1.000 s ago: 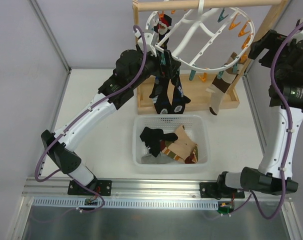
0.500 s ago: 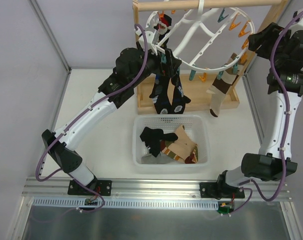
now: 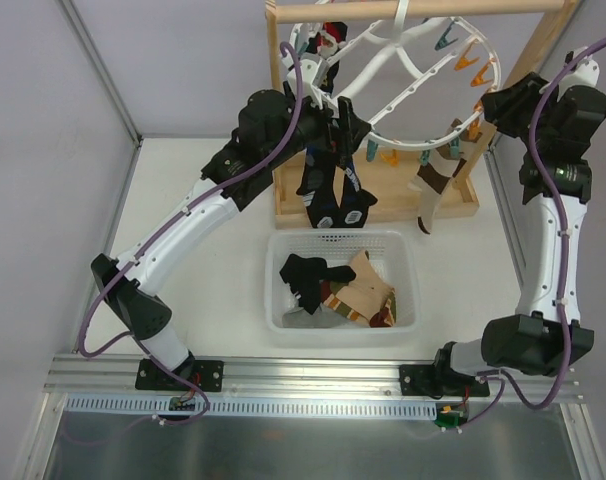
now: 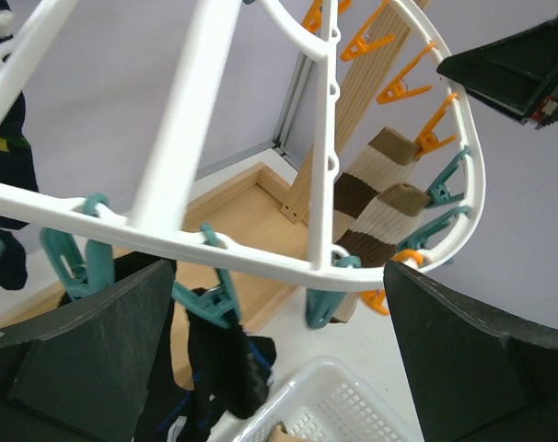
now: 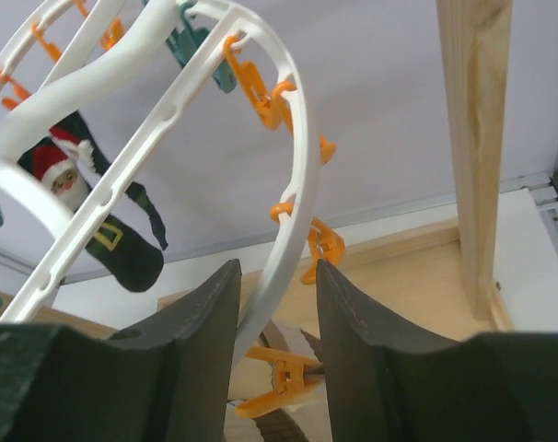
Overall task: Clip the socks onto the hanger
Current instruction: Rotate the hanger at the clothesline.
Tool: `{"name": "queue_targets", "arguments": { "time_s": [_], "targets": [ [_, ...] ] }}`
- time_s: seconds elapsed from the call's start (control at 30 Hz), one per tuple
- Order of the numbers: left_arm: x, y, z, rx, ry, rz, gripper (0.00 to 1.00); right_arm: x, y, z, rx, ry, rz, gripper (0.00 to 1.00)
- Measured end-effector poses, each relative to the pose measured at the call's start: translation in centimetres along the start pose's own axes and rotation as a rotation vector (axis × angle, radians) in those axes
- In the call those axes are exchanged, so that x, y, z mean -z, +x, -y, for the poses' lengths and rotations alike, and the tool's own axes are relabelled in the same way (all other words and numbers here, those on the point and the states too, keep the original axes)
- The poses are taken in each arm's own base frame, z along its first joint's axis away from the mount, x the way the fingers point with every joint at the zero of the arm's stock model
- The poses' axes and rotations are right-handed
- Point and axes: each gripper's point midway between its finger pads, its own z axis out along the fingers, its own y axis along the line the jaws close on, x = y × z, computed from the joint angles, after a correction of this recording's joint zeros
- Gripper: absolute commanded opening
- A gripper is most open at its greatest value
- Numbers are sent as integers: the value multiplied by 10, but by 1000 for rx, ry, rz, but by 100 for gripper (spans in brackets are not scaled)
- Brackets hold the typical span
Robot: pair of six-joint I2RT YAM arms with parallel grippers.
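Up at the wooden stand | white plastic oval ring hanger (image 3: 403,75) tilted, right gripper (image 5: 272,304) pinching its rim | left gripper (image 4: 277,364) spread below, apparently empty | keep rim steady | remaining socks (image 3: 343,285) in white mesh basket (image 3: 408,262)

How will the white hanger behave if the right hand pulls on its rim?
The hanger hangs from a single centre hook on the wooden bar, so it will probably swing and tilt rather than resist. Its thin plastic rim, between the right hand's fingers, may flex slightly. The clipped striped sock would likely sway.
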Motion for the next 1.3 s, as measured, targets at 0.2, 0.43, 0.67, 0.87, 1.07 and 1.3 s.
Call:
{"name": "queue_targets", "arguments": {
  "time_s": [0.2,0.43,0.67,0.87,1.07,1.3],
  "targets": [
    [-2,7,-1,17,-3,-24,99,35,1,-25,8,-58,34,42],
    [5,15,-7,19,-36,-40,99,57,7,-48,25,-96,50,33],
    [29,17,-19,13,-103,-42,99,54,51,-59,17,-98,-34,27],
    [39,-1,-23,7,-144,6,99,64,69,-86,39,-143,-70,26],
    [29,-3,-36,0,-197,16,88,77,80,-107,53,-194,-79,25],
    [9,7,-60,-1,-242,-9,90,83,89,-125,69,-238,-93,25]
  ]
}}
